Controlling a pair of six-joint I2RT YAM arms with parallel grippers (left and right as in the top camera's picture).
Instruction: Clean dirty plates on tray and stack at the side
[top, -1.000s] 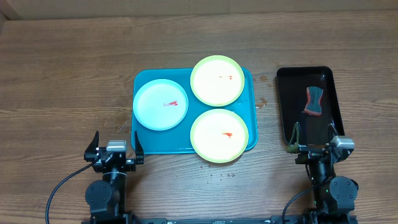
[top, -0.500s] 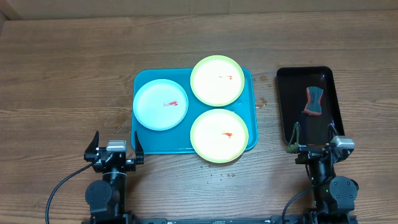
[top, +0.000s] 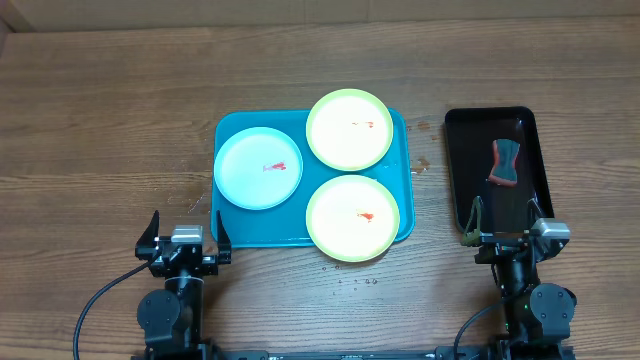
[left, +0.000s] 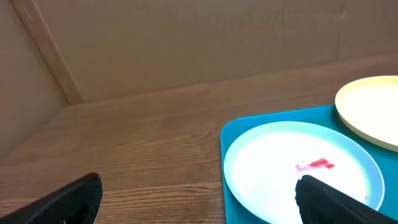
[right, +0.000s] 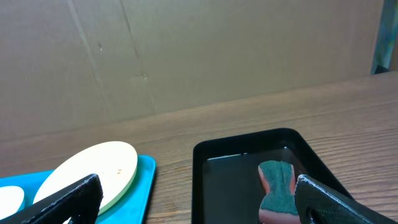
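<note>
**Wooden table, three smeared plates, cleaning not begun**

On the brown table (top: 100, 120), three plates lie in the teal tray (top: 240, 228) near the middle. A white plate (top: 259, 169) is at its left. One green-rimmed plate (top: 349, 129) is at the far right, and another green-rimmed plate (top: 353, 217) at the near right overhangs the near rim. Each carries a small red smear. None looks wiped and no stack stands at the side, so the whole job is left to do. To the right, apart from the teal tray, a black tray (top: 462, 160) holds a red-and-green sponge (top: 505, 163). The left gripper (top: 188, 222) sits by the teal tray's near-left corner and the right gripper (top: 505, 212) at the black tray's near end. Both have their jaws spread wide, holding nothing.
</note>
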